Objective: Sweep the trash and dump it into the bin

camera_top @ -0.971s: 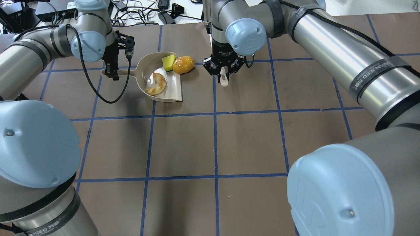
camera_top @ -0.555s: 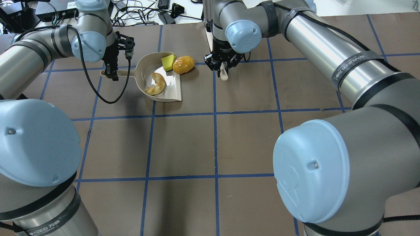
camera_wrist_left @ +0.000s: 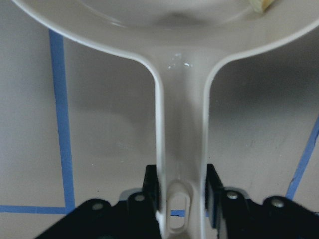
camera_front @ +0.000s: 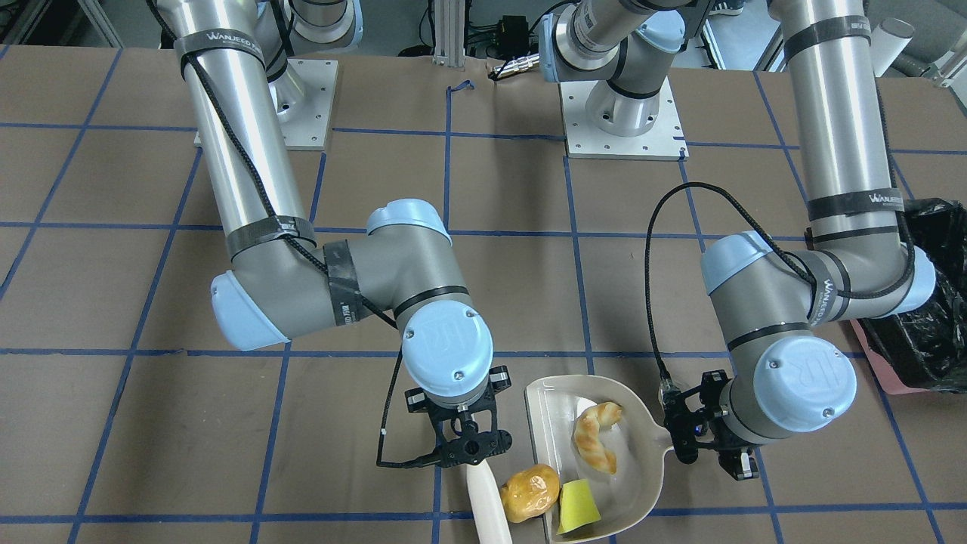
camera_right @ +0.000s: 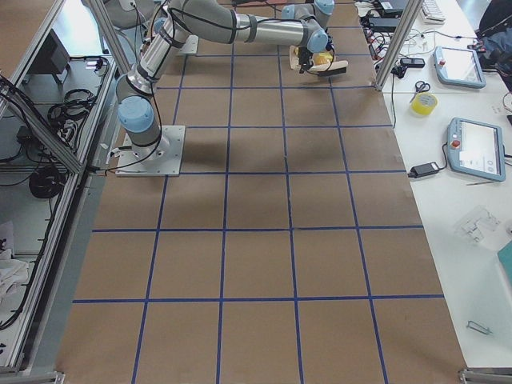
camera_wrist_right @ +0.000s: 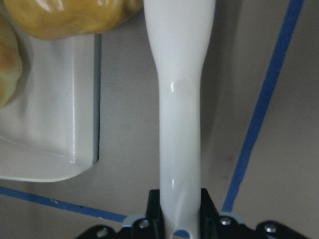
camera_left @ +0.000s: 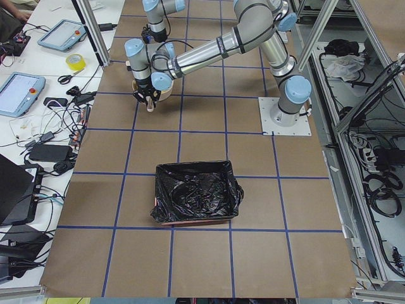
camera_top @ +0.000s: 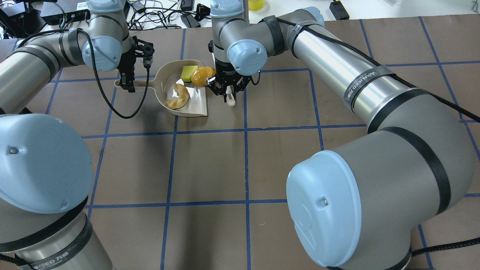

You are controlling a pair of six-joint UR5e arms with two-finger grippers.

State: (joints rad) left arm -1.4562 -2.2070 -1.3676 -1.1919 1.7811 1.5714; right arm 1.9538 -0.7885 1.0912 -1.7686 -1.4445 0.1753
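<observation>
- Swept into the dustpan (camera_top: 198,107) by now: the croissant-like piece (camera_top: 179,96), lying mid-tray, and the sponge wedge (camera_top: 188,72), close to the open lip.
- Not fully in: the potato-like lump (camera_top: 202,76), right at the open lip beside the sponge wedge and, going by the right wrist view, partly over the edge.
- Set against the lump's outer side: the white sweeper (camera_front: 484,495), gripped by its handle in the right gripper (camera_wrist_right: 179,205), fingers drawn in narrow around the stem.
- Clamped on the dustpan's handle next to its hanging hole: the left gripper (camera_wrist_left: 181,193), fingers snug on either side, with the tray flat on the table (camera_top: 210,165).
- Well apart from all this, toward the robot's left end of the table: the bin (camera_left: 196,193), black liner open, no trash made out inside.
- Judged as late in the sweeping, with two of three items aboard and dumping not begun.
- Probably left to do: one short push to seat the lump, then a level lift of the dustpan, a carry across to the bin, and a tip.
- Worth watching: the glossy, rounded lump, likely to roll back off the lip if the tray tilts early.
</observation>
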